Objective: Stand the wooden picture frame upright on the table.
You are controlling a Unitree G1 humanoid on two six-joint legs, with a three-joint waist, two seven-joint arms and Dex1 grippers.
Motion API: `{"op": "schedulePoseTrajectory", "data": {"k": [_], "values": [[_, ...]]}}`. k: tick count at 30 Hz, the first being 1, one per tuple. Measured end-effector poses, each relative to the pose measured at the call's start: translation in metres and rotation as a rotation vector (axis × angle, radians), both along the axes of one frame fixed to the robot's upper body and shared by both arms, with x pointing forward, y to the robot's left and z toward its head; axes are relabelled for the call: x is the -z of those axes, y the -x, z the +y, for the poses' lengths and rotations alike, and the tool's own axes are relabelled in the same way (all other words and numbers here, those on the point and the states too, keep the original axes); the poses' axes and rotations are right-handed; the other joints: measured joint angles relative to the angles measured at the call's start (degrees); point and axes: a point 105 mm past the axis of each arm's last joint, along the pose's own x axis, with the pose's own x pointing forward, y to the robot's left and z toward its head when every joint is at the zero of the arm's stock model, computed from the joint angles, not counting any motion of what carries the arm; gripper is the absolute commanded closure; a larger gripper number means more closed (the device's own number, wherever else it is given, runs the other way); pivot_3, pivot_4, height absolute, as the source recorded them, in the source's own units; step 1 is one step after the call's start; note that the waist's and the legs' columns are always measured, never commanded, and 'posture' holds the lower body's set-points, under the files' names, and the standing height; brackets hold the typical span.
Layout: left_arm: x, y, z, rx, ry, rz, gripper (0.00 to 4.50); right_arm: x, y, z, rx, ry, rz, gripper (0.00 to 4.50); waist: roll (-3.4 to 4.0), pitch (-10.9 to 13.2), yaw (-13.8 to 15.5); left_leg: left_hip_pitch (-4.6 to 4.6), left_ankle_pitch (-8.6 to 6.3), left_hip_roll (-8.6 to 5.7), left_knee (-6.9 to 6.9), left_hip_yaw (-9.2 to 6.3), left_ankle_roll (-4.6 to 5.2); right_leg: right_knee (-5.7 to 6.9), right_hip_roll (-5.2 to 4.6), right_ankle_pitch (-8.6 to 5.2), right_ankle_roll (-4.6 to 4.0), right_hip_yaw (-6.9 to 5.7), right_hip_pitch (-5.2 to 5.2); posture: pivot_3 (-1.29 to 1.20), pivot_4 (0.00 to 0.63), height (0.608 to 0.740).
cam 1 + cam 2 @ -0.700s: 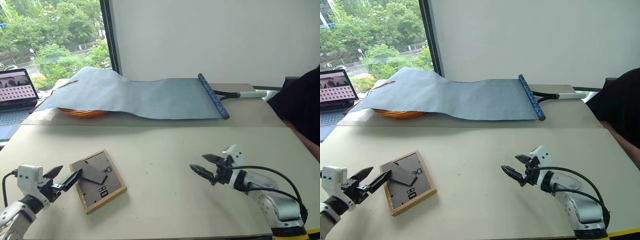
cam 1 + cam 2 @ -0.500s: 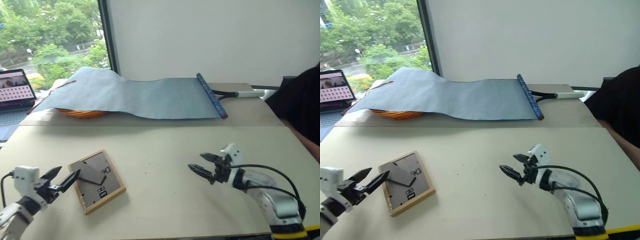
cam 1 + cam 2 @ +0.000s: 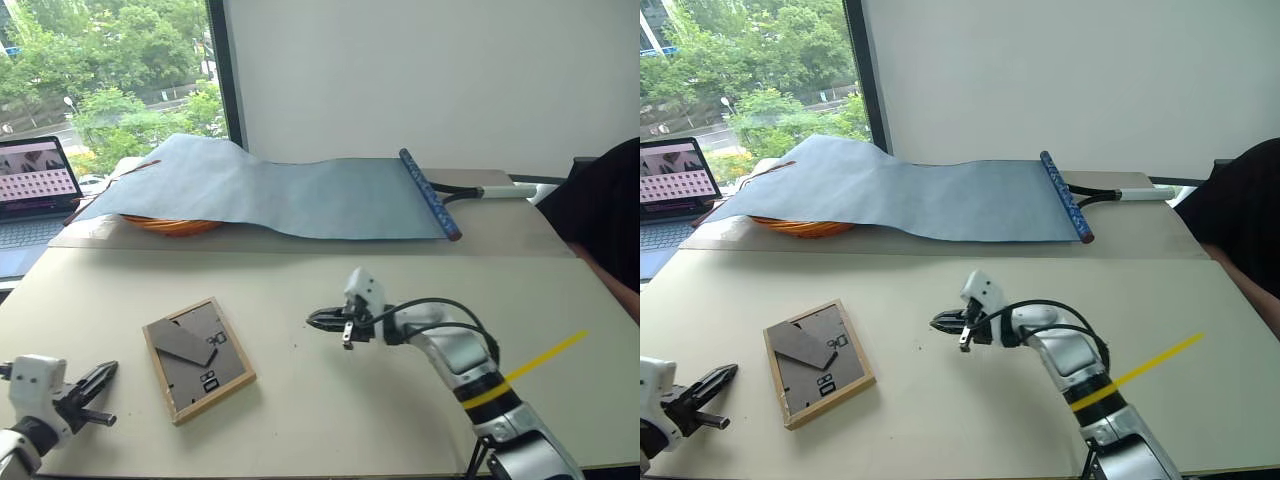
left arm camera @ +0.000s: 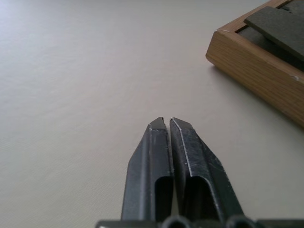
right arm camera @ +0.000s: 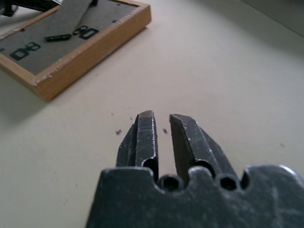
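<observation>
- Right gripper (image 3: pixel 322 321), mid-picture in the head view, is nearly closed, holding nothing, and points toward the wooden picture frame (image 3: pixel 198 358) from the right.
- Left gripper (image 3: pixel 100 377), lower left corner, is closed and likewise empty, just beside the frame's near-left corner.
- Frame lies flat, face down, in the lower-left part of the table (image 3: pixel 330 420); dark back and fold-out stand (image 3: pixel 183 346) face up.
- Judgement: a gripper needs to open only if it is to pinch; pinching one wooden edge and tipping the frame onto its lower edge with the stand swung out looks best; the other gripper can steady it against sliding.
- Table top is plain, matte beige.
- Behind: blue-grey cloth sheet (image 3: pixel 290 190), laptop (image 3: pixel 35 195) upper left, window with trees.
</observation>
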Motion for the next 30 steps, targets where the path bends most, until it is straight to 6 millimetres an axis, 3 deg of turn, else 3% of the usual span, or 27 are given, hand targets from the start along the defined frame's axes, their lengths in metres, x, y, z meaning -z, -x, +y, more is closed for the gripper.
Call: {"op": "schedulePoseTrajectory", "data": {"k": [4,10,16,20,23,30], "values": [[0.003,-0.012,-0.034,0.109,0.004,0.016,4.5,0.021,0.009,0.015,-0.088,0.052,0.031,4.44,0.33,-0.3,1.2,0.0,-0.02,0.0,0.09,0.0,0.02,0.01,0.0,0.01,0.01,0.0,0.01,0.0,0.15,0.704],[0.0,-0.037,-0.08,0.266,0.007,0.02,4.5,0.024,0.018,0.026,-0.152,0.034,0.045,4.44,0.49,-0.4,2.2,0.0,-0.02,-0.01,0.23,0.0,0.02,0.03,0.0,0.04,0.08,-0.01,0.05,0.0,0.15,0.704],[-0.002,-0.061,-0.106,0.394,-0.069,0.022,4.5,0.03,0.02,0.008,-0.112,0.051,0.055,4.44,0.58,-0.5,3.0,0.0,-0.02,-0.03,0.25,0.0,0.02,0.03,-0.01,0.04,0.09,-0.01,0.06,0.0,0.15,0.704],[-0.003,-0.076,-0.132,0.509,-0.1,0.016,4.5,0.031,0.029,-0.017,-0.06,0.079,0.072,4.44,0.62,-0.5,4.2,-0.02,-0.02,-0.06,0.28,0.0,0.02,0.01,-0.02,0.03,0.11,0.0,0.08,0.0,0.15,0.704],[-0.001,-0.077,-0.149,0.574,-0.084,0.024,4.5,0.031,0.033,-0.029,-0.019,0.091,0.084,4.44,0.6,-0.6,4.2,-0.03,-0.02,-0.06,0.28,0.0,0.02,0.0,-0.02,0.03,0.12,0.0,0.08,0.0,0.15,0.704],[0.004,-0.065,-0.148,0.616,-0.08,0.052,4.5,0.024,0.024,-0.047,0.08,0.078,0.079,4.44,0.71,-0.7,3.2,-0.03,-0.03,-0.06,0.24,-0.02,0.05,0.0,-0.02,0.0,0.15,0.0,0.09,0.0,0.15,0.704]]}}
